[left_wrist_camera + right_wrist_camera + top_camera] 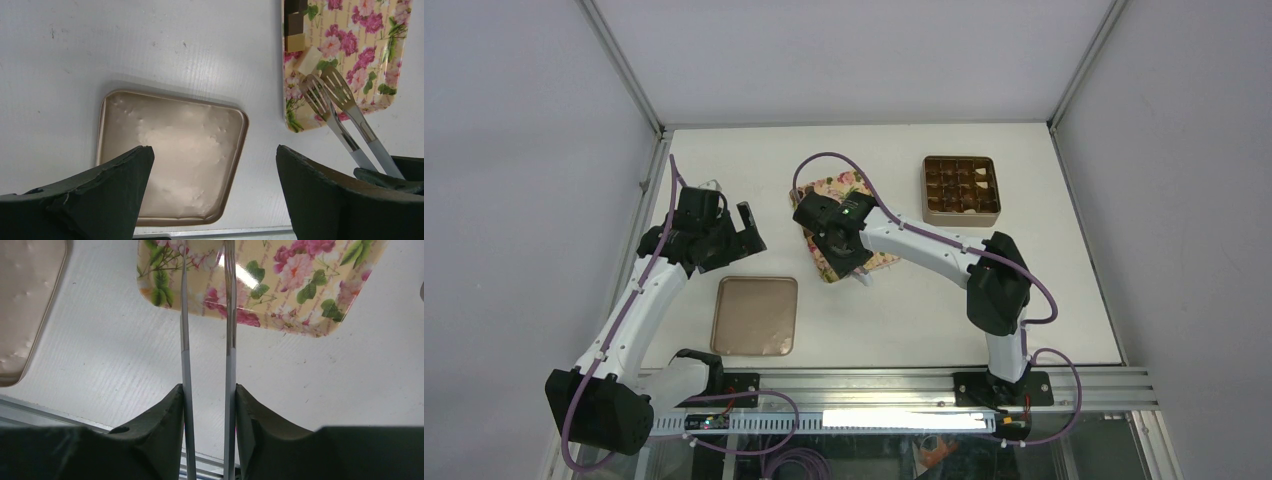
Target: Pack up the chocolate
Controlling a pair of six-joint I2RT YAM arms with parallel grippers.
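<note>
Dark chocolate pieces (296, 21) lie at the floral tray's (370, 55) edge in the left wrist view, with two paler pieces below them. A few more chocolates sit in the brown grid box (961, 190) at the back right. My right gripper (207, 395) is shut on metal tongs (230, 340), whose slotted tips (320, 90) rest over the tray beside a pale piece. In the top view the right gripper (849, 255) sits over the tray's near edge and hides its pieces. My left gripper (215, 155) is open and empty above the lid.
The flat tan lid (755, 315) lies near the front edge, left of centre; it also shows in the left wrist view (170, 150) and the right wrist view (25, 305). The floral tray (824, 190) lies mid-table. Metal frame posts stand at the back corners.
</note>
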